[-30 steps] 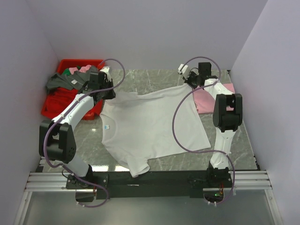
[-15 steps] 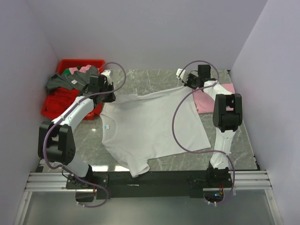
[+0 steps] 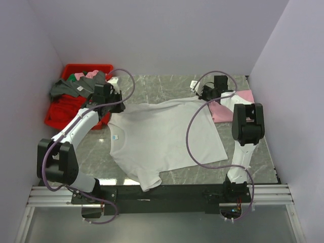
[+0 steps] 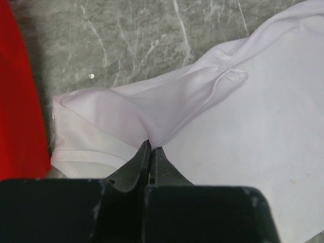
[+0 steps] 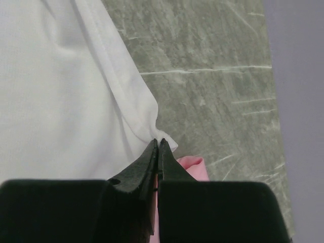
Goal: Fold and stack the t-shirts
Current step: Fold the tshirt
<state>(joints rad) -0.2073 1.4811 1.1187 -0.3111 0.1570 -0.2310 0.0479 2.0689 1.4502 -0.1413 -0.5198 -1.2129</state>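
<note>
1. Grey marble desk (image 3: 157, 83), lilac walls (image 3: 152, 35); white shirt (image 3: 162, 136) spread across the middle, pink shirt (image 3: 221, 109) just beside its far right corner.
2. Left pincer (image 4: 150, 147) clamped on the white shirt's far left fold; right pincer (image 5: 158, 143) pinching its far right corner.
3. Soft, light, floppy cloth, likely; grip hems and corners.

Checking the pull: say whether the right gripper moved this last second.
Yes: the right gripper drew back toward the near side, away from the table's far edge.
</note>
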